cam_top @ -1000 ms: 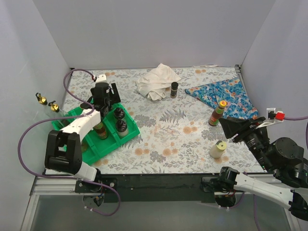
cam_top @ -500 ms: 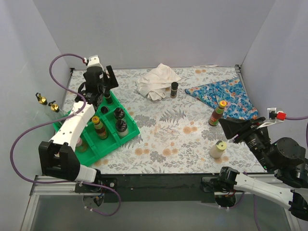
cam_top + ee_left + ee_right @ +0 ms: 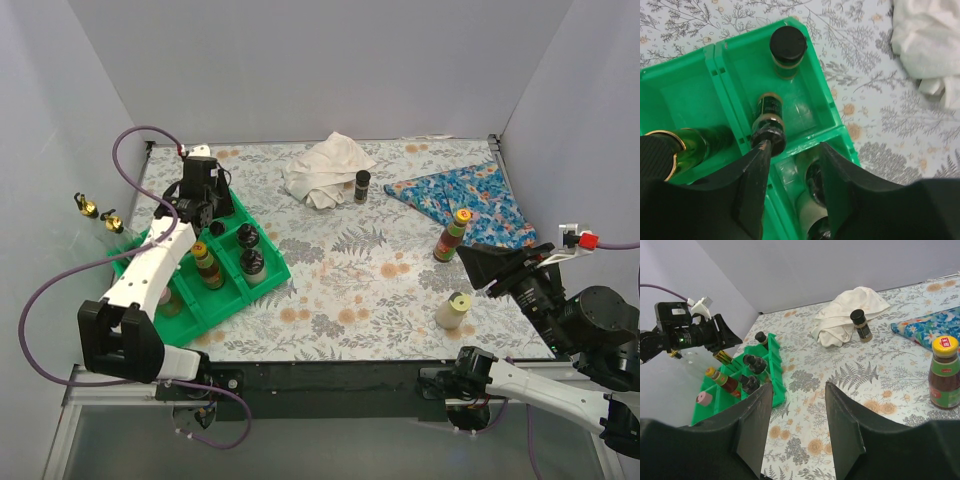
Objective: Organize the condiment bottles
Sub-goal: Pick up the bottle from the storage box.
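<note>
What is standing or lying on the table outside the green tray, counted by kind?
Bottles: 3 (black-capped jar, brown sauce bottle, cream bottle)
Cloths: 2 (white cloth, blue floral cloth)
Total: 5

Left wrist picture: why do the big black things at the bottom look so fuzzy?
Left wrist view: the jaws of the left gripper sit very close to the lens, so they blur, while the green plastic tray beyond is sharp with small shiny glints. Right wrist view: the right gripper blurs likewise.
</note>
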`<state>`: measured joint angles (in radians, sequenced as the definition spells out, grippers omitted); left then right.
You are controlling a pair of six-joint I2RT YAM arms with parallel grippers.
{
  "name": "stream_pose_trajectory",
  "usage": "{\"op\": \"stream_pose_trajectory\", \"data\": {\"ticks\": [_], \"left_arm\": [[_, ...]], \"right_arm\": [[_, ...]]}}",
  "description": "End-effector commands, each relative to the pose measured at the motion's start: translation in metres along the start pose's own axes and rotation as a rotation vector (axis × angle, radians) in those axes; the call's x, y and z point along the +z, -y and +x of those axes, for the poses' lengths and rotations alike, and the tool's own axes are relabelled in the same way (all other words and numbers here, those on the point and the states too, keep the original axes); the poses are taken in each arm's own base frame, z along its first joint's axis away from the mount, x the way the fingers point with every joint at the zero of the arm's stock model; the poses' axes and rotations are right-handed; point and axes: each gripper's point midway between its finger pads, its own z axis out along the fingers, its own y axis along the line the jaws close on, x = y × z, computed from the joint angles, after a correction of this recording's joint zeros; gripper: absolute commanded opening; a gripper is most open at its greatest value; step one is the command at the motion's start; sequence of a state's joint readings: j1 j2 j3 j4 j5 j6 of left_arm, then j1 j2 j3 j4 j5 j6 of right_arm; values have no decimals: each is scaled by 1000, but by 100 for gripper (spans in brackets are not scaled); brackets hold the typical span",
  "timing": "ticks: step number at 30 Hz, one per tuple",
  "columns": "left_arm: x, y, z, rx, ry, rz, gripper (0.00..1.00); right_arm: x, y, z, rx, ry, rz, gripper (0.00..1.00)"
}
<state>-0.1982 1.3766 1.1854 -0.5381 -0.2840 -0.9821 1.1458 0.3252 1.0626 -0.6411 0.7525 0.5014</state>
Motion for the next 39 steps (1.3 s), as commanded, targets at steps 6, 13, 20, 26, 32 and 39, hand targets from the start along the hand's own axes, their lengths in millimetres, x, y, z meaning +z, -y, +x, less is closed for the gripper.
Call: {"op": "stream_pose_trajectory", "data": {"ticks": [6, 13, 20, 26, 32, 39], "left_arm": [[-22, -8, 26, 29, -82, 24, 18], [-7, -13, 38, 44, -135, -28, 0], [15, -16, 39, 67, -144, -73, 0], [28, -20, 36, 89, -144, -122, 0], [35, -22, 35, 102, -136, -143, 0], [45, -26, 38, 121, -138, -170, 0]], "right_arm": [[-1, -4, -9, 35, 23, -10, 54], [-5, -2, -12, 44, 35, -15, 54], [-6, 0, -14, 44, 45, -12, 54], [-6, 2, -15, 36, 47, -4, 55], [-4, 3, -13, 27, 47, 10, 55], [-1, 4, -10, 15, 41, 22, 55]]}}
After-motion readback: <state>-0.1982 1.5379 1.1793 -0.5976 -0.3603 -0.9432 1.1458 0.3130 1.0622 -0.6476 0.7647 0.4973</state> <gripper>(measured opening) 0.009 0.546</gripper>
